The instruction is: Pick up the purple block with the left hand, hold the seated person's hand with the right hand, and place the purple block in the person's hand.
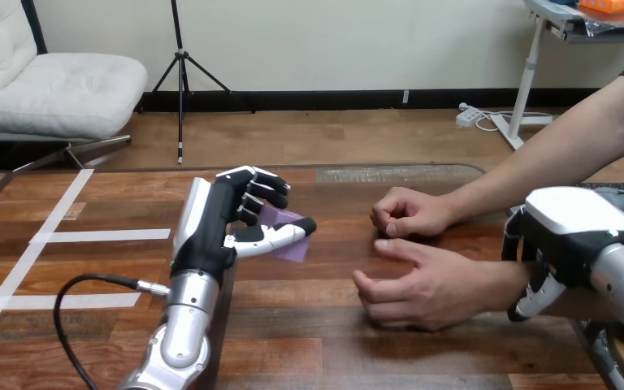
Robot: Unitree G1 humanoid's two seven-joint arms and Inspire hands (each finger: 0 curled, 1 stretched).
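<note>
Nearest, at the view's right: the robot's right hand sits over the wrist of the person's nearer hand. Its fingers are curled down across the wrist, apparently clasping it. That nearer hand lies on its side on the table, thumb uppermost, fingers loosely bent, nothing in it.

Further in, left of centre: the robot's left hand stands upright on its silver forearm, closed in a pinch. The thumb lies across the front of the purple block and the curled fingers sit behind it. The block is tilted in this grasp. Whether its lower edge is clear of the table cannot be told.

Farthest: the person's other hand, a loose fist resting on the table, beside the nearer one and apart from the block.

Judgement: pick-up and wrist hold look done, and the step in hand is the delivery. The next move calls for carrying the block to the right toward the held hand. That palm faces sideways, with a gap between thumb and fingers where the block can be released.
</note>
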